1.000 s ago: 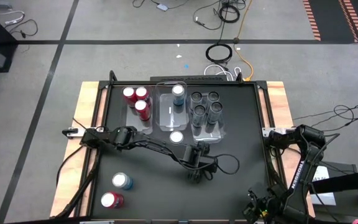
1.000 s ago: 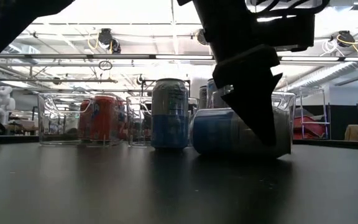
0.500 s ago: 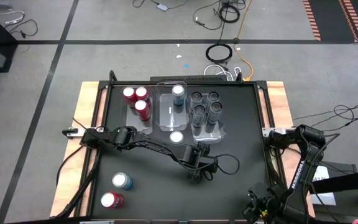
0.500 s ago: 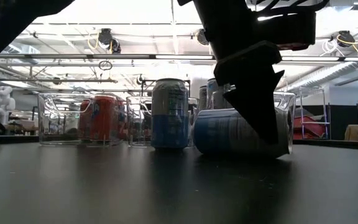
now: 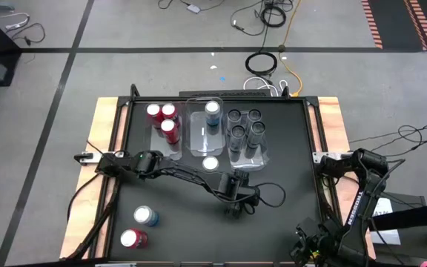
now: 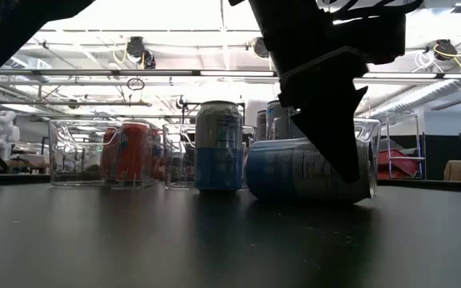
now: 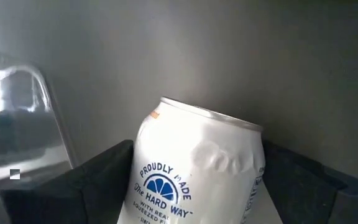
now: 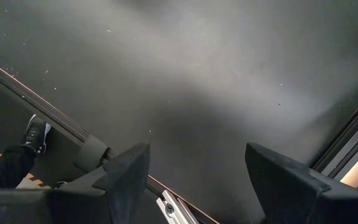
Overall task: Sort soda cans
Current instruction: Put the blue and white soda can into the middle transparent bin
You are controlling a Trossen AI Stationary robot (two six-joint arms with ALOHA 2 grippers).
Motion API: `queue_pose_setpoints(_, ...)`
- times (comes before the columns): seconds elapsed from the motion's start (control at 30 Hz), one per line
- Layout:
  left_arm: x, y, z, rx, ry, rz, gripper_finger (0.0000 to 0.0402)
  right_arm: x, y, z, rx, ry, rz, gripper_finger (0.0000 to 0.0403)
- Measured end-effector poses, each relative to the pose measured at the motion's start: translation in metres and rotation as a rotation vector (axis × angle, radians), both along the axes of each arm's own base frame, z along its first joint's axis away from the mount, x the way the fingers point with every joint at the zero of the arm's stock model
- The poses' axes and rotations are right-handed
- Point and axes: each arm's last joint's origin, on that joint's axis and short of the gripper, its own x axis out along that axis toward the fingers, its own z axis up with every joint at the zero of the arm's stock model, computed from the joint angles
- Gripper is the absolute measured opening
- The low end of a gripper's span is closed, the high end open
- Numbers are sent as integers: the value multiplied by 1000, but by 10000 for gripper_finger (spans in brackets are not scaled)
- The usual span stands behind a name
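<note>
Near the middle of the table (image 5: 288,222), just in front of the clear trays (image 5: 204,141), a blue-and-silver can (image 7: 197,168) lies on its side, and the left gripper (image 5: 233,200) is down over it. The left wrist view shows its two dark fingers (image 7: 98,177) pressed against either side of the can's body, clamped on it.

The can is thin metal, and a shallow dent shows in its wall, so I judge it will crumple under a hard squeeze. Its round, smooth side could also roll or slip. A hold across the body, as here, looks safest.

Other cans are already sorted: three red cans (image 5: 163,119) in the left tray, one blue can (image 5: 213,109) in the middle tray, four dark grey cans (image 5: 245,127) in the right one. Another blue can (image 5: 210,164) stands just before the trays; two more cans (image 5: 139,226) wait near the front left corner.

The right gripper (image 8: 197,180) waits over the table's front right corner, fingers apart, empty.
</note>
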Motion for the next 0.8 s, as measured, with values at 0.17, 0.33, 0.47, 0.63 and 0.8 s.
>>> queue_pose_setpoints(0.17, 0, 0, 0, -64, -4, 112, 329, 0, 0, 0, 0, 0, 1, 255)
queue_pose_setpoints(0.33, -1, -2, 8, -166, -13, 205, 329, 0, 0, 0, -4, 1, 8, 255)
queue_pose_setpoints(0.47, -2, -2, 24, -211, -61, 250, 329, 0, 0, 0, -7, 3, 13, 255)
queue_pose_setpoints(0.63, 1, -2, 44, -257, -180, 297, 329, 0, -1, 0, -13, 6, 12, 255)
queue_pose_setpoints(0.8, 4, -2, 59, -258, -286, 338, 329, 0, -1, 0, -13, 6, 11, 255)
